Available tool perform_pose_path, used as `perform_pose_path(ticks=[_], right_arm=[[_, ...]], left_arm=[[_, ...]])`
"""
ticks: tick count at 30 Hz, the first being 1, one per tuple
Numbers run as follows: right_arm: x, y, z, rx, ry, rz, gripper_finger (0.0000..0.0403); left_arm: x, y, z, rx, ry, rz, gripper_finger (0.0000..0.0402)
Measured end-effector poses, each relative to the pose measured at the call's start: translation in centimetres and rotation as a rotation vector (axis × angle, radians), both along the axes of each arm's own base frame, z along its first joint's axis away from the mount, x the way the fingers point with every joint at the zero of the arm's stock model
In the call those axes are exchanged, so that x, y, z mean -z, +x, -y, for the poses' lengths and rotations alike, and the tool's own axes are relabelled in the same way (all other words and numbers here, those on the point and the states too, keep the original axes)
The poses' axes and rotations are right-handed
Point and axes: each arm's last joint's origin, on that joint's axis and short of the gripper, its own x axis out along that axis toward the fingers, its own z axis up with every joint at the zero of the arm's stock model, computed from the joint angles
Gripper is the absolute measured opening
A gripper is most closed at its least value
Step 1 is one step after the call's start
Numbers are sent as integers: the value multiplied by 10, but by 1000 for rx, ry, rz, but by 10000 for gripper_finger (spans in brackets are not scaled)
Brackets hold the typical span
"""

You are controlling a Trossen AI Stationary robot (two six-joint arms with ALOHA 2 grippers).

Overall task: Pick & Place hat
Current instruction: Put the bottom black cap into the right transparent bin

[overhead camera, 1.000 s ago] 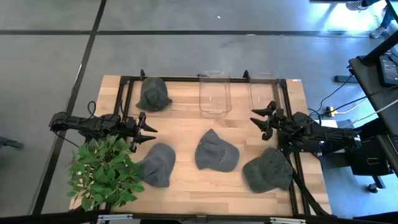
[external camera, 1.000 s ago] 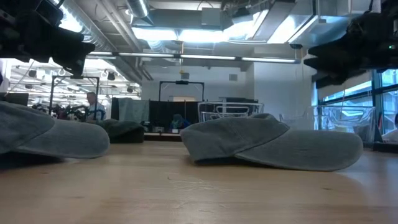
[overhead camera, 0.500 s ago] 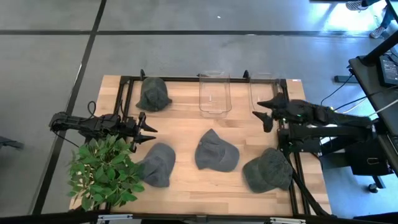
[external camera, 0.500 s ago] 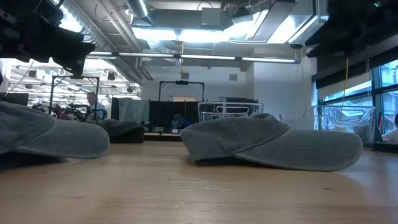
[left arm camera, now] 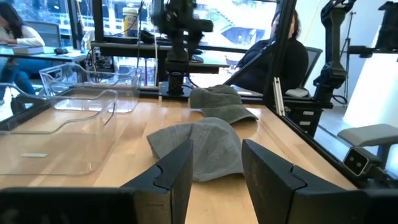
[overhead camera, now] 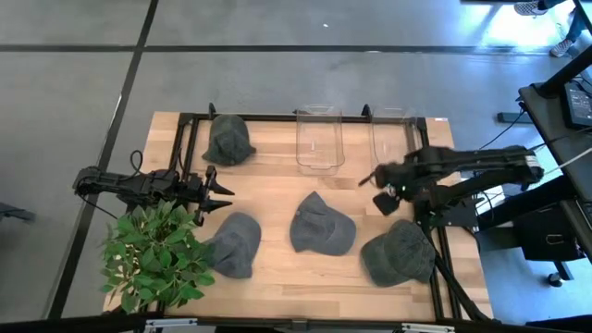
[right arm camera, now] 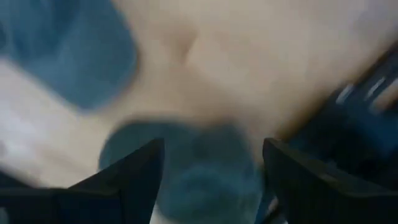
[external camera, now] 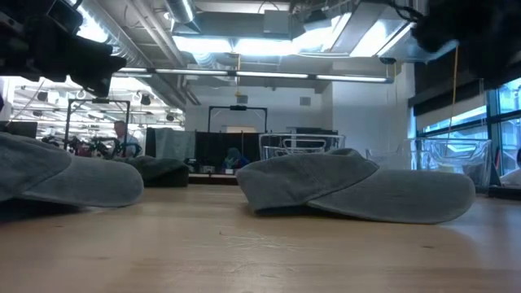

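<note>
Four grey hats lie crown-up on the wooden table: one far left (overhead camera: 228, 139), one near left (overhead camera: 234, 242), one in the middle (overhead camera: 322, 225) and one near right (overhead camera: 400, 252). My right gripper (overhead camera: 377, 190) hangs open above the table between the middle hat and the near-right hat, pointing down. Its blurred wrist view shows a hat (right arm camera: 205, 168) below the open fingers (right arm camera: 134, 174). My left gripper (overhead camera: 217, 190) waits open by the table's left edge, facing the middle hat (left arm camera: 199, 146).
Two clear plastic bins (overhead camera: 320, 139) (overhead camera: 393, 134) stand at the far edge. A green plant (overhead camera: 153, 254) sits at the near-left corner. A black frame (overhead camera: 277, 117) rims the table. Bare wood shows between the hats and the bins.
My right arm has risen from its place at the table's right edge and swung out over the table. Its gripper has moved toward the near edge and has tipped downward. The hats have not moved.
</note>
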Motion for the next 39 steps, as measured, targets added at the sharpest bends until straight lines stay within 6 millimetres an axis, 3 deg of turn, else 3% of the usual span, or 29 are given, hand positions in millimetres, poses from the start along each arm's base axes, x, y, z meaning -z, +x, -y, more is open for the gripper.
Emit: perform_pose_path(ticks=[5, 13, 18, 23, 32, 39], right_arm=[[17, -1, -40, -56, 108, -102, 272], [54, -25, -80, 157, 74, -415, 272], [76, -44, -78, 185, 102, -542, 272], [95, -52, -74, 164, 108, -464, 271], [96, -53, -75, 269, 50, -434, 271], [112, -58, -73, 344, 47, -484, 271]], left_arm=[[0, 0, 0, -1, 66, 5, 135], [0, 0, 0, -2, 113, 9, 132], [0, 0, 0, -2, 113, 9, 136], [-1, 0, -1, -34, 105, 13, 135], [-1, 0, -2, -75, 78, 16, 134], [-1, 0, -2, -76, 77, 16, 132]])
